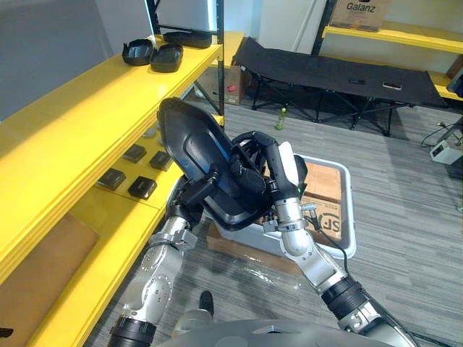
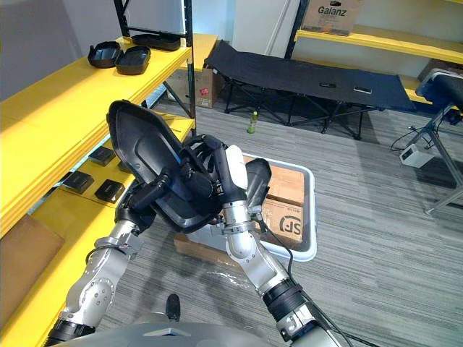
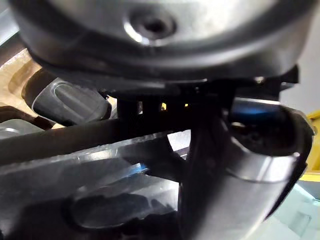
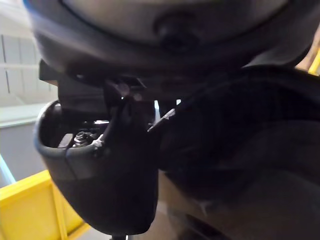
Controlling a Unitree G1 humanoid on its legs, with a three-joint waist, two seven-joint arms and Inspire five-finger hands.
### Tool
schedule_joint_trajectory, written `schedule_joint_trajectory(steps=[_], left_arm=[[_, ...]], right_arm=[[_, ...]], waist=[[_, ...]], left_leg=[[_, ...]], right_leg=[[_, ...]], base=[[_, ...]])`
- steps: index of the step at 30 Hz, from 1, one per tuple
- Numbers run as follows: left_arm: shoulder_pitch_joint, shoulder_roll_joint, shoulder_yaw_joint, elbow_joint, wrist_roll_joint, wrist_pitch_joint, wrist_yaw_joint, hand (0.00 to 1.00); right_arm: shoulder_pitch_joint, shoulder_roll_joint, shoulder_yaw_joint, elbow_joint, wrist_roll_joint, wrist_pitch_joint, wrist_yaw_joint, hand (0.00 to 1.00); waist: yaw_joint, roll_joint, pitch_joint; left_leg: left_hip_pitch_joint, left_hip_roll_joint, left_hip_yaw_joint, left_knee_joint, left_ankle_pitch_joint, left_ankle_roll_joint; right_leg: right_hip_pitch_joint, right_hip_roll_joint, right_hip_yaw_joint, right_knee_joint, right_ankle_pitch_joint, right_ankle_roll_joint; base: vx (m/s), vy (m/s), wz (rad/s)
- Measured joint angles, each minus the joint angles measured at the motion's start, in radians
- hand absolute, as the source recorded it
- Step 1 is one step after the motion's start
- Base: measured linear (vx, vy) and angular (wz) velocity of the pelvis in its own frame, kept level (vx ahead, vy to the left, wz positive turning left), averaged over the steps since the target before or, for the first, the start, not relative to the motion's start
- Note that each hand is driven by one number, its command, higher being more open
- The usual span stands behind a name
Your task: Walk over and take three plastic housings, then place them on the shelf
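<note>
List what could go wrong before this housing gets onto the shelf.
The black housing is large and tilted, gripped only near its lower end by the left hand and right hand; it may pivot or slip.
Its raised end is close to the yellow shelf edge and could knock it during the lift.
If dropped, it could land on the small dark parts on the lower level.

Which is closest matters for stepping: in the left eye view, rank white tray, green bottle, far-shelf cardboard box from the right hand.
1. White plastic tray, on the floor under the right hand.
2. Green bottle, on the floor beyond.
3. Brown cardboard box, on the far shelf.
</note>
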Motion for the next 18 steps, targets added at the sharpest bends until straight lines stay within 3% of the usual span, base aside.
schedule_joint_trajectory(steps=[7, 11, 18], left_arm=[[0.000, -0.010, -0.003, -0.004, 0.001, -0.105, 0.009, 0.00], [0.000, -0.044, -0.002, -0.014, 0.004, -0.127, 0.028, 0.00], [0.000, -0.108, -0.005, -0.114, 0.247, -0.161, 0.197, 0.00]], right_arm=[[0.014, 0.012, 0.031, -0.048, 0.010, -0.024, 0.005, 1.00], [0.038, 0.021, 0.036, -0.082, 0.058, -0.045, 0.022, 1.00], [0.130, 0.058, 0.021, -0.074, 0.206, -0.016, 0.078, 1.00]], waist=[[0.001, -0.005, -0.010], [0.004, -0.006, -0.010], [0.000, -0.005, -0.010]], left_leg=[[0.001, -0.001, -0.002, 0.003, -0.003, -0.004], [0.001, -0.001, -0.002, 0.003, -0.003, -0.004], [0.003, 0.000, 0.000, 0.001, -0.005, -0.006]], right_leg=[[0.004, 0.002, -0.001, -0.007, 0.000, -0.001], [0.006, 0.002, -0.002, -0.007, -0.001, -0.002], [0.005, 0.001, -0.001, -0.007, -0.001, -0.002]], base=[[0.00, 0.000, 0.00], [0.00, 0.000, 0.00], [0.00, 0.000, 0.00]])
